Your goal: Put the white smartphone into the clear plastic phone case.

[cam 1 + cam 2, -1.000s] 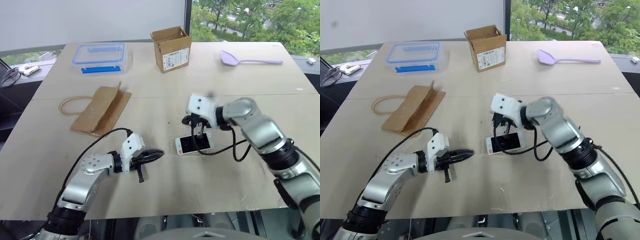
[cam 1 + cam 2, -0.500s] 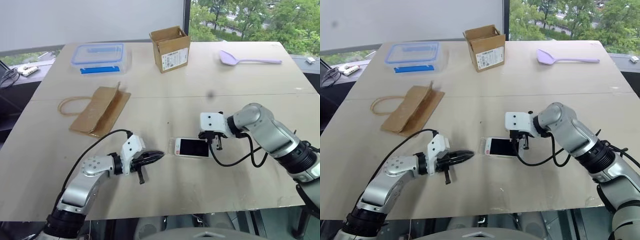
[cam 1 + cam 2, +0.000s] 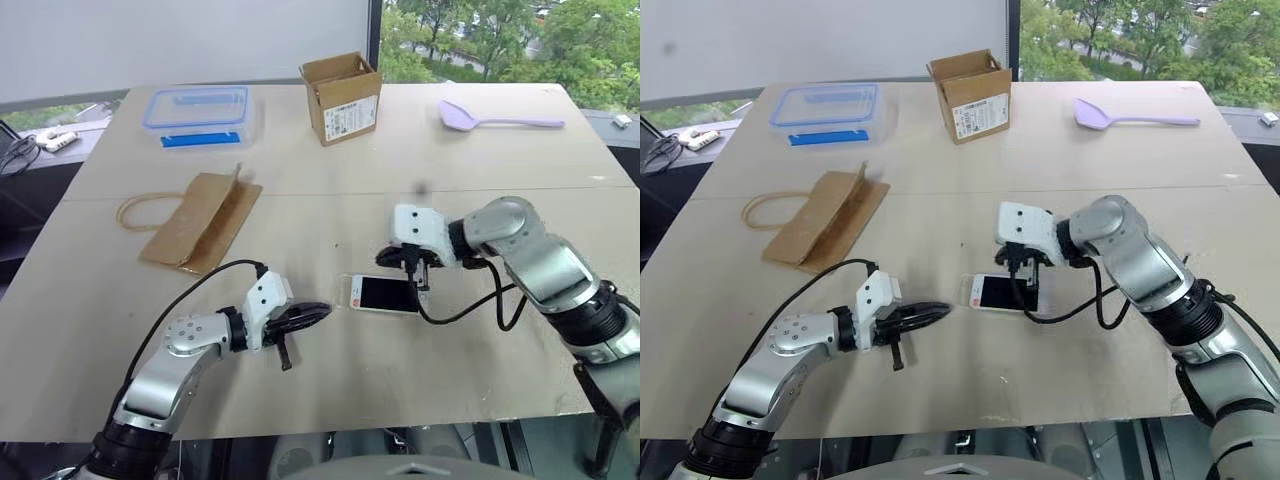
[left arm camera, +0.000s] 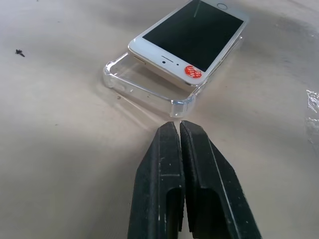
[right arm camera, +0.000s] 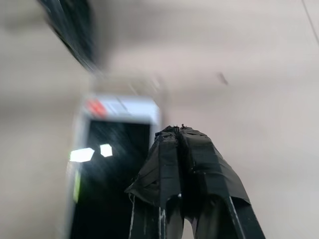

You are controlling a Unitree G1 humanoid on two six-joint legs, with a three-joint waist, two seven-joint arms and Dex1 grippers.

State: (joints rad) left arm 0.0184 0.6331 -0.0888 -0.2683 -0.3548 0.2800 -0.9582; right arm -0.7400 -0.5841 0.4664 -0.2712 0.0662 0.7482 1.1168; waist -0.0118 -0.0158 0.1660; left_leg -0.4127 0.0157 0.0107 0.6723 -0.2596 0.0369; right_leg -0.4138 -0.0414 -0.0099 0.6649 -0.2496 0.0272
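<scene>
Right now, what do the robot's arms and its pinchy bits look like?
Both arms are shiny silver-grey metal with rounded joints and dark bands. A white boxy block sits at each wrist, and a black cable loops from each arm to it. The left end effector has two slim black fingers with ridged insides. The right end effector is black too, and its fingers look wrapped in black tape.

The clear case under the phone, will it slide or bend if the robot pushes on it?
The clear case looks thin with low rims, so it probably flexes easily. It lies flat on the smooth table, so it would likely slide, not tip. The phone, only partly in, may shift too.
</scene>
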